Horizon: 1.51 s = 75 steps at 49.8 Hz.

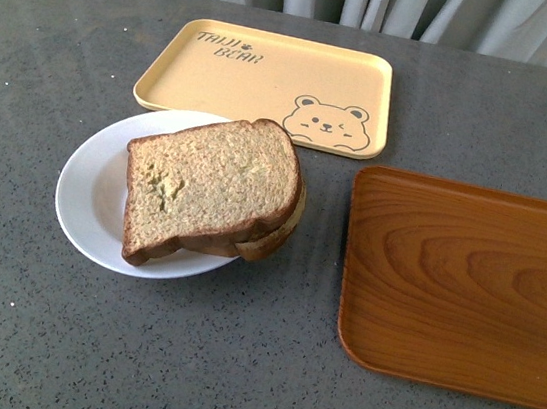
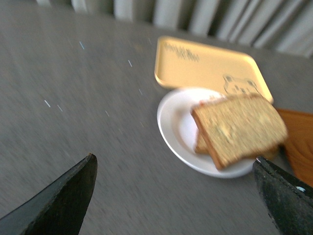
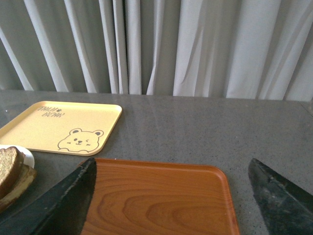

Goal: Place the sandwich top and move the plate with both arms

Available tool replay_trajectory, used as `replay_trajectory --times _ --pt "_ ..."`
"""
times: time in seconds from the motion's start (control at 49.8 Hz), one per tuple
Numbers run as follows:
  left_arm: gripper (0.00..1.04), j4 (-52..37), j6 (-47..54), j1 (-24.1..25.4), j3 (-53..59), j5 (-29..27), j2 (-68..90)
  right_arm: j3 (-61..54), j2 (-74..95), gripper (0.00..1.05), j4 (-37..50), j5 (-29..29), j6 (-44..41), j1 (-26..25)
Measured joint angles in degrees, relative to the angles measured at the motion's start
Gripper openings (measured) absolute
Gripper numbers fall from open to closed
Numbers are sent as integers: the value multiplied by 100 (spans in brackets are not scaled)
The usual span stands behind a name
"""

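At the far left, the left gripper (image 2: 173, 161) is seen in its own wrist view with its two dark fingers spread wide apart and nothing held between them; that picture is smeared, so fine detail cannot be read from it. Just ahead of it on the grey table (image 1: 25, 333) the plate (image 1: 89, 190) is found, left of centre in the front view. The sandwich top (image 1: 214, 182) is seen lying face up on the plate, resting on a second slice (image 1: 258, 245) whose edge shows beneath it at the right, the two being slightly out of line. The placing of the top can therefore be judged as done. Behind the plate, just beside its far rim, the yellow bear tray (image 1: 259, 82) is set, and nothing is seen on it. Further right, apart from the plate, the wooden tray (image 1: 465, 285) is seen, also bare. The right gripper (image 3: 171, 164) is shown short of that tray, its fingers likewise held wide apart and clamped on nothing. Neither arm is caught in the front view, and the plate is touched by neither gripper, so the two-armed move of the plate is judged to be left to do.
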State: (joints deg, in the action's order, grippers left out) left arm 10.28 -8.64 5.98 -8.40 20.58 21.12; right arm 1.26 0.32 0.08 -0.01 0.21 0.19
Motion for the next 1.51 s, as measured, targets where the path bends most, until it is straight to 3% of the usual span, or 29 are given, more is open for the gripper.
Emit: replay_trajectory --times 0.301,0.703,1.084,1.506 --pt "96 -2675 -332 289 -302 627 3248 0 0 96 0 -2 -2 2" --pt "96 -5547 -1252 730 -721 1246 6889 0 0 96 0 0 -2 2" --pt "96 -6358 -1683 839 -1484 1388 8898 0 0 96 0 0 -2 2" --pt "96 -6299 -2022 767 -2201 1373 9656 -2 0 96 0 0 -2 0"
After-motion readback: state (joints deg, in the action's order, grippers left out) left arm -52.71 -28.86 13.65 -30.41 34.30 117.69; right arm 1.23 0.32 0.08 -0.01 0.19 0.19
